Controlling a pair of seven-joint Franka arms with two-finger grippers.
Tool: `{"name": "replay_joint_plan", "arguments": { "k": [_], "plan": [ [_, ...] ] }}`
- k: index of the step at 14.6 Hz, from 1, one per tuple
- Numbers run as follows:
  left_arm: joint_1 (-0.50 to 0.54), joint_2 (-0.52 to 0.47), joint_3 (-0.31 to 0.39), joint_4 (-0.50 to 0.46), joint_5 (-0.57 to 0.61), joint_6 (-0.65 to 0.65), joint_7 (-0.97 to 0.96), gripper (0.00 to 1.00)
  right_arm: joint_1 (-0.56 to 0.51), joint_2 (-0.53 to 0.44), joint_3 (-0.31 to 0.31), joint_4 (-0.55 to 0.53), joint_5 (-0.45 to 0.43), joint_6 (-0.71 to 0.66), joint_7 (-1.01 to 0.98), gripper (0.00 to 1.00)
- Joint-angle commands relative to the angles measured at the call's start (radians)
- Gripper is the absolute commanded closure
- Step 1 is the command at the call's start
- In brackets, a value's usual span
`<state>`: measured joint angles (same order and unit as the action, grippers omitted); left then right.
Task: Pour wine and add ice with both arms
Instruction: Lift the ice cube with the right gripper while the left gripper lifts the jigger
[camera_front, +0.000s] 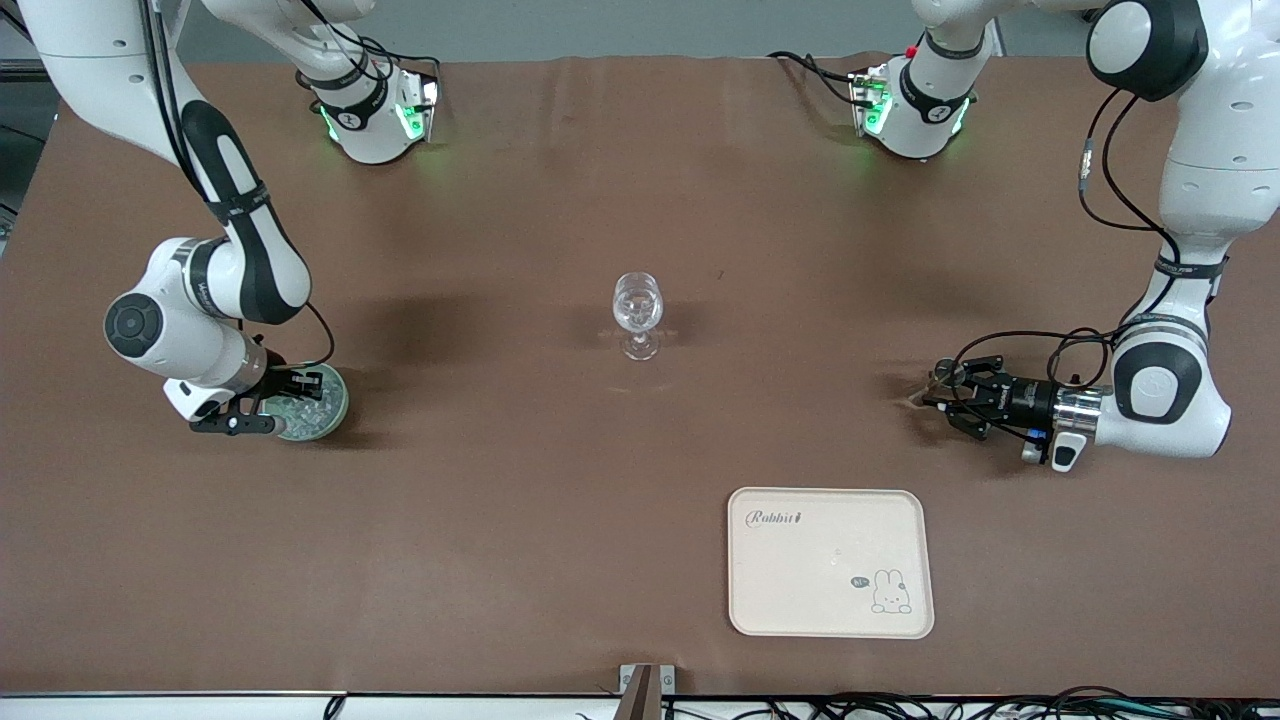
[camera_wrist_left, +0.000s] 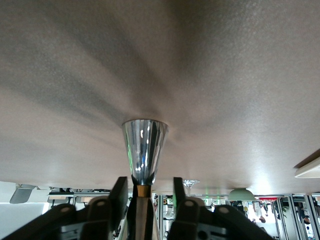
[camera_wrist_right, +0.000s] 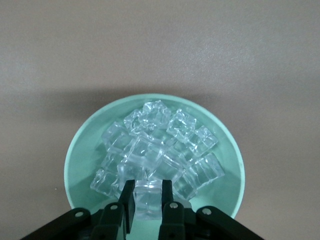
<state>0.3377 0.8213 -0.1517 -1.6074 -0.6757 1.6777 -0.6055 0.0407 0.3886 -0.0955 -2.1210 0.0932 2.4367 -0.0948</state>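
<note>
One cube of the ice (camera_wrist_right: 148, 199) is being pinched between the closed right fingers (camera_wrist_right: 167, 202) inside the green bowl (camera_wrist_right: 80, 165). A cork-necked silver spout (camera_wrist_left: 144, 149) is lying between the left fingers (camera_wrist_left: 118, 197), which are closing on it.

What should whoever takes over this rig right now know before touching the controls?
Right gripper: down in the green bowl at the right arm's end, shut on an ice cube.
Left gripper: low at the left arm's end, fingers either side of a steel-tipped tool on the table; grip unconfirmed.
Wine glass: mid-table, upright; no wine or ice seen in it.
Tray: nearer the front camera.
Left: carry ice to the glass, pour wine.
</note>
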Motion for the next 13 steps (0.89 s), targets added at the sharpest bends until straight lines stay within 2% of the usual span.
{"name": "replay_joint_plan", "arguments": {
  "k": [1, 4, 6, 8, 10, 13],
  "plan": [
    [-0.006, 0.006, 0.003, 0.0, -0.024, -0.006, 0.02, 0.71, -0.01, -0.005, 0.004, 0.076, 0.025, -0.111, -0.016, 0.98],
    [-0.009, 0.003, 0.001, 0.004, -0.024, -0.006, 0.016, 0.9, -0.015, -0.025, -0.004, 0.214, 0.026, -0.324, -0.008, 0.98],
    [-0.011, -0.005, -0.002, 0.007, -0.025, -0.009, 0.009, 0.99, -0.033, -0.054, -0.004, 0.339, 0.025, -0.477, 0.029, 0.99],
    [-0.005, -0.008, -0.031, 0.014, -0.025, -0.01, 0.006, 0.99, -0.039, -0.098, -0.009, 0.444, 0.013, -0.597, 0.061, 0.99],
    [-0.009, -0.02, -0.077, 0.018, -0.025, -0.007, -0.026, 0.99, -0.045, -0.173, -0.018, 0.489, 0.008, -0.637, 0.06, 0.99],
    [-0.005, -0.06, -0.162, 0.023, -0.027, -0.004, -0.106, 0.99, -0.045, -0.261, -0.021, 0.579, -0.056, -0.766, 0.06, 0.99]
  ]
}}
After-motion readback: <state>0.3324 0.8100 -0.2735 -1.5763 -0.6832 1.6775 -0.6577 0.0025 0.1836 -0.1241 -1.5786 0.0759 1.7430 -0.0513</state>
